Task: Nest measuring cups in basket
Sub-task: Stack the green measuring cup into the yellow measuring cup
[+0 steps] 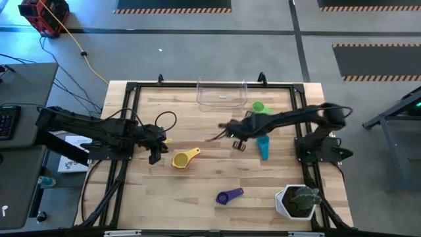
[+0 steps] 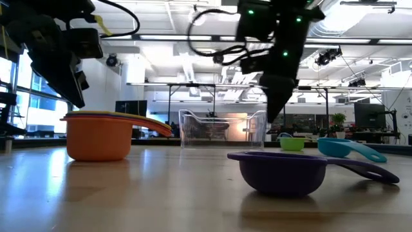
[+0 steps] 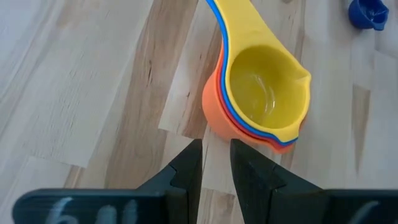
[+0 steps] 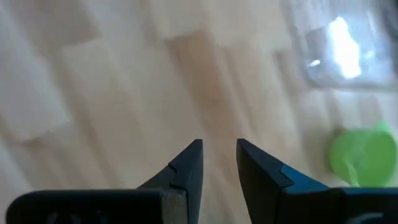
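A clear, empty basket (image 1: 222,93) sits at the table's far edge, with a green cup (image 1: 259,107) just beside it. A teal cup (image 1: 263,147) lies mid-table toward the right edge and a purple cup (image 1: 228,196) near the front edge. Yellow, blue and orange-red cups sit nested (image 3: 264,96) left of centre.

Tabletop (image 1: 197,191): pale wood planks, visible grain, smooth w/ a soft satin sheen, picks up faint reflections in low view.

Basket (image 1: 222,93): clear plastic, glossy, bright glints on walls.

Yellow cup (image 3: 267,93): plastic, smooth & glossy inside, sits atop a stack w/ blue and orange-red rims showing, same plastic look. Orange-red cup (image 2: 98,136) more matt on its outer wall.

Purple cup (image 2: 283,173): plastic, smooth, semi-gloss. Teal cup (image 1: 264,147) & green cup (image 1: 259,107): plastic too, finish hard to tell.

Left claw (image 3: 215,163) & right claw (image 4: 217,162): dark matt fingers, material unclear.

Plant pot (image 1: 289,204): white, smooth.
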{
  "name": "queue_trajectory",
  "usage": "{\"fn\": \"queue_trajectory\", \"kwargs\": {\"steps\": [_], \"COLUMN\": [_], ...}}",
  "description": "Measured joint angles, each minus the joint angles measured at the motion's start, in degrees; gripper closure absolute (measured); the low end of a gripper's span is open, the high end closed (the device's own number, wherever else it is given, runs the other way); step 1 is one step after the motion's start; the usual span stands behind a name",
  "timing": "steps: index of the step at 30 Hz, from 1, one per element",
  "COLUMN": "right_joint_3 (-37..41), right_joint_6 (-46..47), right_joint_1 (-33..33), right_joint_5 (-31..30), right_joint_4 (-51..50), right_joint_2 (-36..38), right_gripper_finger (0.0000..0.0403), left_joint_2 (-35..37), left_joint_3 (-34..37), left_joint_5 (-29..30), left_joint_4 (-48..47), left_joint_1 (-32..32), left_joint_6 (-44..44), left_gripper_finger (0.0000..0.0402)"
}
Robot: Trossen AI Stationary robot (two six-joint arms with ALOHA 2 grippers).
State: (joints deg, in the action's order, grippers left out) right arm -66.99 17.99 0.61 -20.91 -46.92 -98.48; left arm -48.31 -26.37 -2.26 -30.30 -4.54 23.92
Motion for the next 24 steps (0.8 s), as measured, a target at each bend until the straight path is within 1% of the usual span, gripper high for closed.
{"fn": "queue_trajectory", "kwargs": {"steps": [5, 10, 13, 17, 20, 24], "right_joint_3": [4.94, 6.37, 6.34, 6.33, 6.85, 7.96], "right_joint_6": [-0.53, -5.01, -7.79, -9.07, -9.07, -9.67], "right_joint_1": [6.45, 13.43, 17.07, 20.96, 22.67, 23.42], "right_joint_5": [0.13, 1.29, 3.21, 3.47, 3.41, 3.54], "right_joint_4": [0.94, 1.05, 1.41, 1.93, 1.97, 2.01], "right_joint_2": [8.71, 13.44, 13.84, 13.33, 12.68, 11.09], "right_gripper_finger": [0.0313, 0.0313, 0.0313, 0.0307, 0.0292, 0.0265], "left_joint_2": [0.00, 0.00, 0.00, 0.00, 0.00, 0.00], "left_joint_3": [0.00, 0.00, 0.00, 0.00, 0.00, 0.00], "left_joint_5": [0.00, 0.00, 0.00, 0.00, 0.00, 0.00], "left_joint_4": [0.04, 0.04, 0.07, 0.09, 0.08, 0.08], "left_joint_1": [0.00, 0.00, 0.00, 0.00, 0.00, 0.00], "left_joint_6": [0.00, -0.02, -0.02, 0.02, 0.04, 0.04], "left_gripper_finger": [0.0328, 0.0328, 0.0328, 0.0328, 0.0328, 0.0328]}}
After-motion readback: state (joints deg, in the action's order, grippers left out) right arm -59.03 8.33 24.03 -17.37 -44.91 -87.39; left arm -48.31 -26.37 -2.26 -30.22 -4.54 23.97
